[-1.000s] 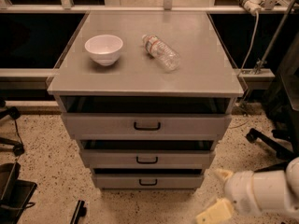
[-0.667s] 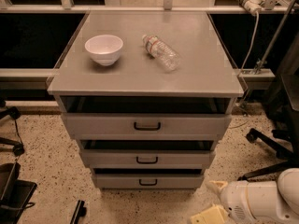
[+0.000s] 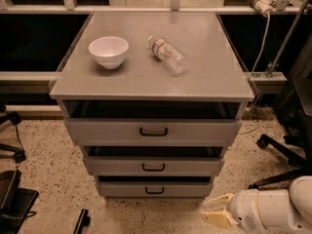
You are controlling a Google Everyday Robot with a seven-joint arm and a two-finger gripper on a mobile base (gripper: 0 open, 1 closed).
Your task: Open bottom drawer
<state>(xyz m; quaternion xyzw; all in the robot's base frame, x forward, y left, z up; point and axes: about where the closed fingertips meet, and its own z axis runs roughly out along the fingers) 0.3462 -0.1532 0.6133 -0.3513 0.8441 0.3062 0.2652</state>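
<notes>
Gripper [image 3: 217,211] is hovering low, off the bottom drawer's [image 3: 122,189] right corner, clear of its handle [image 3: 154,190]; partly open, closing. Pull not yet begun.

The cabinet top [image 3: 204,82] holds bowl [image 3: 108,50], bottle [image 3: 168,55]; end effector [image 3: 214,211] near floor [image 3: 48,155].

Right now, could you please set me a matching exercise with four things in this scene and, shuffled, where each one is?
Things:
1. white bowl
2. plastic bottle
3. bottom drawer
4. gripper

Places:
A. lying on its side on the cabinet top, right of the bowl
B. low down, to the lower right of the drawers
C. upright on the cabinet top, left side
D. lowest of three grey fronts, with a black handle

Pairs: 1-C, 2-A, 3-D, 4-B.
</notes>
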